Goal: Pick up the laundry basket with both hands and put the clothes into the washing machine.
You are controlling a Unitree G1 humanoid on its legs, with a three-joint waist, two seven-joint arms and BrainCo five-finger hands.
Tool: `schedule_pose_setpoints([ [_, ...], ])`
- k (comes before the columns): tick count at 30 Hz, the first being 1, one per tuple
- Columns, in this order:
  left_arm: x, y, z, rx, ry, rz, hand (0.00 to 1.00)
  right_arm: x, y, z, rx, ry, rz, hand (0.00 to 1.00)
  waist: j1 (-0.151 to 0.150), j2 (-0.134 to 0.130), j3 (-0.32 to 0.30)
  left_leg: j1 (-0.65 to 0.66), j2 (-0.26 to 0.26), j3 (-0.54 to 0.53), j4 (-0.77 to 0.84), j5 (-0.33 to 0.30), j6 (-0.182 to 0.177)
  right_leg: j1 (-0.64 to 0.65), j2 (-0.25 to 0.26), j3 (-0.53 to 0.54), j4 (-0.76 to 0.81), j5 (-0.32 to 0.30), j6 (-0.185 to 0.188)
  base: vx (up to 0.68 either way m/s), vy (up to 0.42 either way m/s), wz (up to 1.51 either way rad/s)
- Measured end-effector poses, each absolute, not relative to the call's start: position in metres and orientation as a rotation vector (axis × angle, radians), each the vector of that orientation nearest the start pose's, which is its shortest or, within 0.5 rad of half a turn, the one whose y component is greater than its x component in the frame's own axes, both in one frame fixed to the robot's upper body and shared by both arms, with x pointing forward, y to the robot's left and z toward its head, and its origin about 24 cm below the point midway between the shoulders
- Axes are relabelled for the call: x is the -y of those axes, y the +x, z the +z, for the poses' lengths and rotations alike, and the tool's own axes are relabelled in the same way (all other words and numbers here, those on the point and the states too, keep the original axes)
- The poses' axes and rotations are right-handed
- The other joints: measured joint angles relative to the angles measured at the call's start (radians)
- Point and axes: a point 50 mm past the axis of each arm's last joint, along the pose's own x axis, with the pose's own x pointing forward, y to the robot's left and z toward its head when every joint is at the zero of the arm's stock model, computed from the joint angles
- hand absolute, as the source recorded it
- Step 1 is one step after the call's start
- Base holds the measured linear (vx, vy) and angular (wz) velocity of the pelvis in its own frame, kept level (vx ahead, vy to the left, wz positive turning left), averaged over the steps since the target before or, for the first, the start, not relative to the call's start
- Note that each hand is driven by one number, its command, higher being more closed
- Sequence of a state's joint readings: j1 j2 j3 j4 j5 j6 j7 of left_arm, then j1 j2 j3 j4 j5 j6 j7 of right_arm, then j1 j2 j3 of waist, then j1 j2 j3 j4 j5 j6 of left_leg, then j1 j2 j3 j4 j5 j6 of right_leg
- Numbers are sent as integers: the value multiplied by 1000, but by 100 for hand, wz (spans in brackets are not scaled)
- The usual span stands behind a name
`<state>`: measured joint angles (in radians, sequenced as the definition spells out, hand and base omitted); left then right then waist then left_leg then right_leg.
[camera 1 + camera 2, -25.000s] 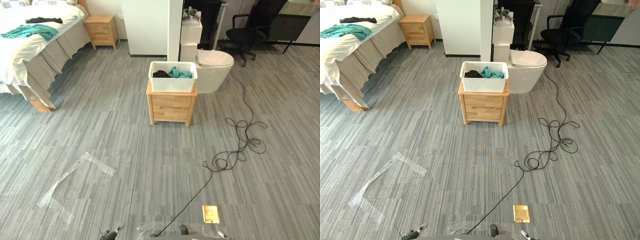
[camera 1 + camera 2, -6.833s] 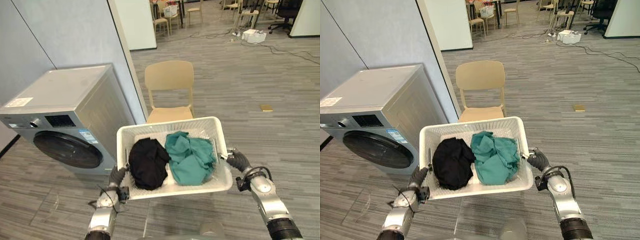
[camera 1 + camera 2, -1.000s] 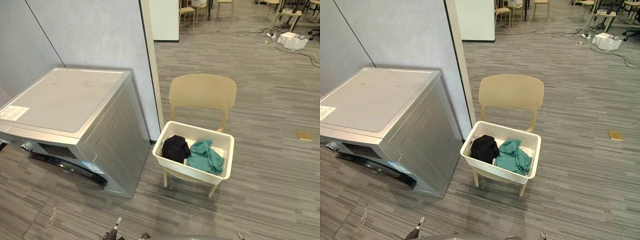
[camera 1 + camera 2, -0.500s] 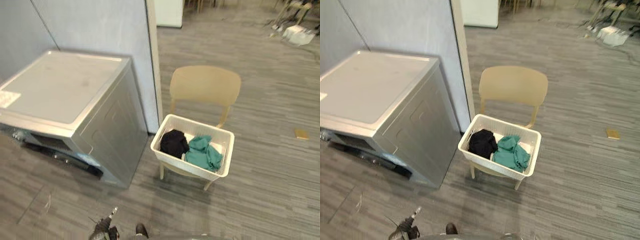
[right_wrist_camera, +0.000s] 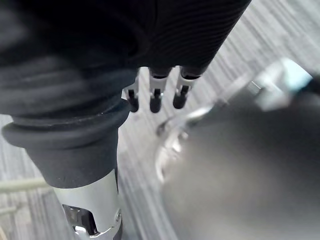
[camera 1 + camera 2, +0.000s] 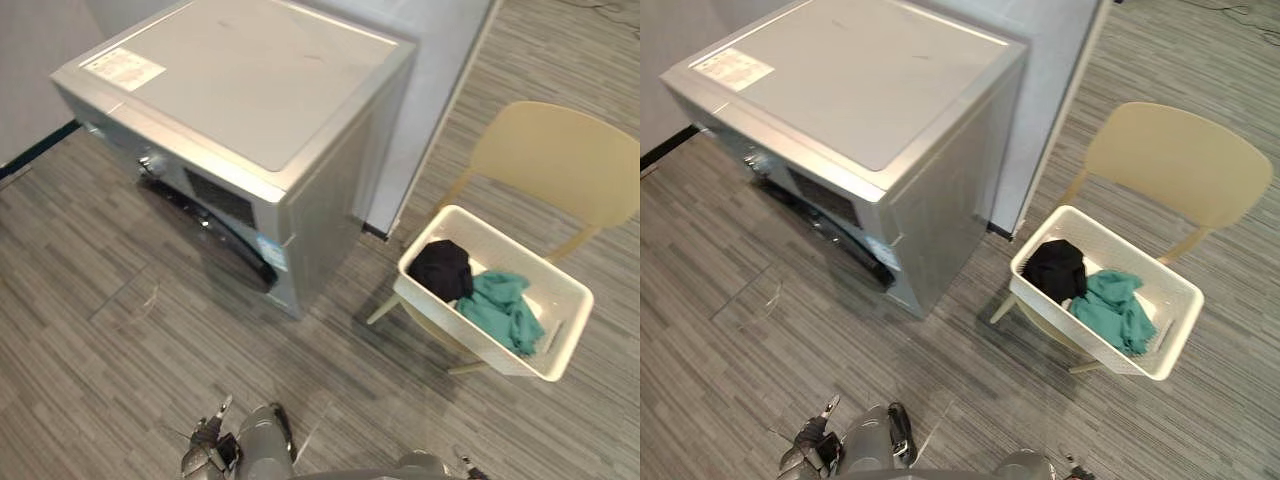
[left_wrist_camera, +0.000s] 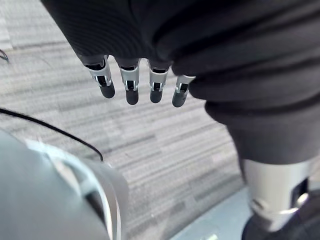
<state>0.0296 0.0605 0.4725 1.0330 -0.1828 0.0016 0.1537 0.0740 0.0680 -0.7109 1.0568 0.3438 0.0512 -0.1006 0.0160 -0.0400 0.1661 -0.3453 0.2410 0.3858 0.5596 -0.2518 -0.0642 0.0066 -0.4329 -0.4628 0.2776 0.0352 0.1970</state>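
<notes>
The left hand (image 7: 131,82) hangs low with straight, loosely spread fingers and holds nothing; the right hand (image 5: 156,96) hangs likewise, fingers straight and side by side, empty. Ahead of the left hand, well apart, stands the washer (image 6: 250,90), its dark door (image 6: 195,212) on the front face seen steeply from above and, as far as can be told, shut. Ahead of the right hand, also well apart, the basket (image 6: 462,336) sits on the seat of a chair (image 6: 555,160) just beside the washer's side wall, mouth up. Its long axis runs on a slant: one short end lies toward the washer and farther from the hands, the other swings out to the right and nearer. The black garment (image 6: 442,268) lies at the washer end and the teal garment (image 6: 505,310) touches it on the outer side. The step in hand is probably opening the door. To do it well, the robot should square up to the washer's front, bring the left hand down to the door's edge, and swing it fully wide, so the right hand can carry clothes across without catching the basket's rim.
</notes>
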Motion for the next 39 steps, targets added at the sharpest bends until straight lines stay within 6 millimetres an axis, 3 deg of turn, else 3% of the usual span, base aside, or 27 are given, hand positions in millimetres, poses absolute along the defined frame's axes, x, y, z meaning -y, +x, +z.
schedule_pose_setpoints([
  [2,-242,96,-152,-1024,-251,705,0,207,60,-169,-1072,681,-911,0,5,4,-7,3,-16,14,-42,8,25,-31,-4,0,-4,88,-71,56,259,-3],
  [3,-244,94,-152,-1032,-215,690,0,209,66,-168,-1058,676,-901,0,5,4,-9,19,-26,34,-78,21,47,-59,-10,6,5,133,-135,39,178,-21],
  [4,-244,95,-152,-1037,-206,683,0,208,74,-167,-1052,666,-879,0,-1,9,-7,46,-38,45,-122,33,64,-83,-4,40,34,127,-170,41,148,-22],
  [6,-245,98,-151,-1038,-182,659,0,206,76,-166,-1053,654,-856,0,-3,14,-4,94,-53,49,-180,55,73,-102,36,123,94,36,-137,22,62,-11],
  [8,-246,103,-150,-1033,-152,636,0,204,80,-166,-1057,628,-803,0,-10,24,-3,199,-78,44,-321,117,67,-114,162,212,170,-130,-140,-12,-29,8],
  [9,-245,105,-149,-1029,-150,630,0,203,81,-166,-1055,622,-790,0,-14,24,-5,221,-86,39,-358,129,69,-122,198,220,179,-157,-136,-36,-99,28],
  [10,-241,107,-150,-1029,-158,623,0,201,84,-165,-1054,613,-767,0,-27,21,-10,252,-100,29,-423,164,66,-140,266,229,171,-198,-140,-34,-142,41],
  [11,-234,108,-151,-1031,-172,610,0,199,86,-165,-1052,610,-755,0,-36,16,-16,271,-113,21,-467,191,56,-155,326,265,126,-212,-134,-24,-165,42],
  [13,-217,107,-156,-1051,-214,580,0,201,84,-165,-1047,612,-765,0,-37,7,-39,272,-137,-4,-511,220,29,-133,364,337,31,-226,-164,-7,-184,32],
  [14,-199,106,-159,-1069,-258,553,0,206,84,-164,-1037,609,-776,0,-34,35,-57,271,-137,-20,-568,258,16,-139,383,355,12,-225,-182,18,-175,42],
  [16,-186,114,-159,-1062,-300,537,0,208,82,-164,-1034,615,-793,0,-34,60,-57,285,-136,-42,-608,278,2,-130,389,320,10,-226,-189,47,-128,44],
  [19,-176,118,-159,-1055,-336,525,0,210,75,-164,-1032,623,-821,0,-30,69,-55,316,-98,-41,-527,276,-2,-37,403,255,7,-226,-189,59,-123,50],
  [20,-176,118,-158,-1053,-336,527,0,210,75,-164,-1032,621,-821,0,-30,68,-54,315,-96,-42,-510,273,-6,-31,403,253,7,-226,-189,35,-100,77],
  [21,-177,122,-156,-1029,-342,530,0,211,79,-162,-1012,602,-801,0,-31,60,-54,233,-76,-45,-320,239,-1,-2,396,238,12,-228,-190,6,-47,69],
  [22,-178,123,-156,-1021,-342,532,0,212,82,-161,-1003,596,-793,0,-31,61,-53,195,-67,-47,-249,233,1,-1,393,230,10,-229,-193,-13,-9,88],
  [23,-181,127,-153,-996,-346,542,0,216,89,-158,-976,586,-785,0,-30,64,-43,120,-49,-56,-107,233,-1,2,382,210,11,-242,-206,-33,5,44],
  [25,-185,124,-153,-994,-363,576,0,219,101,-154,-947,562,-758,0,-23,84,-21,53,-32,-75,22,232,-3,4,369,193,27,-277,-208,-100,66,31],
  [27,-189,118,-155,-1001,-373,607,0,219,108,-152,-933,558,-742,0,-27,96,-17,33,-17,-74,100,195,32,-10,339,185,44,-287,-211,-142,197,6],
  [28,-194,111,-156,-1017,-369,630,0,218,111,-151,-927,557,-732,0,-27,93,-17,31,17,-71,144,166,38,-13,323,192,44,-283,-204,-66,242,-13],
  [30,-200,103,-158,-1025,-380,672,0,212,113,-151,-924,566,-718,0,-25,80,-21,52,88,-75,129,157,52,-32,296,205,44,-272,-186,15,237,-9],
  [32,-206,98,-158,-1036,-371,689,0,213,112,-151,-925,563,-719,0,-26,62,-24,94,154,-88,-8,162,46,-77,249,235,51,-248,-145,87,347,-8],
  [34,-205,93,-160,-1056,-389,709,0,221,108,-151,-924,549,-740,0,-31,65,-28,164,175,-84,-185,222,9,-92,202,241,48,-226,-97,133,491,13],
  [35,-199,90,-161,-1069,-398,710,0,234,98,-150,-926,533,-784,0,-35,94,-48,214,171,-81,-282,382,-3,-95,179,245,40,-221,-36,94,410,24],
  [36,-198,90,-162,-1075,-391,708,0,235,93,-152,-943,539,-799,0,-39,94,-57,223,146,-76,-298,342,-64,-89,162,251,26,-212,-20,120,561,54],
  [37,-202,94,-161,-1070,-359,688,0,227,86,-157,-985,563,-801,0,-58,64,-67,225,99,-68,-332,305,-116,-69,131,267,-24,-195,-9,83,445,58],
  [38,-207,96,-159,-1065,-328,677,0,220,87,-159,-997,580,-791,0,-61,47,-70,229,76,-67,-350,299,-124,-54,116,276,-50,-185,-11,93,476,69],
  [39,-217,100,-157,-1060,-272,653,0,205,84,-164,-1033,616,-784,0,-59,26,-76,237,38,-67,-378,296,-127,-25,91,277,-106,-137,7,67,320,45],
])
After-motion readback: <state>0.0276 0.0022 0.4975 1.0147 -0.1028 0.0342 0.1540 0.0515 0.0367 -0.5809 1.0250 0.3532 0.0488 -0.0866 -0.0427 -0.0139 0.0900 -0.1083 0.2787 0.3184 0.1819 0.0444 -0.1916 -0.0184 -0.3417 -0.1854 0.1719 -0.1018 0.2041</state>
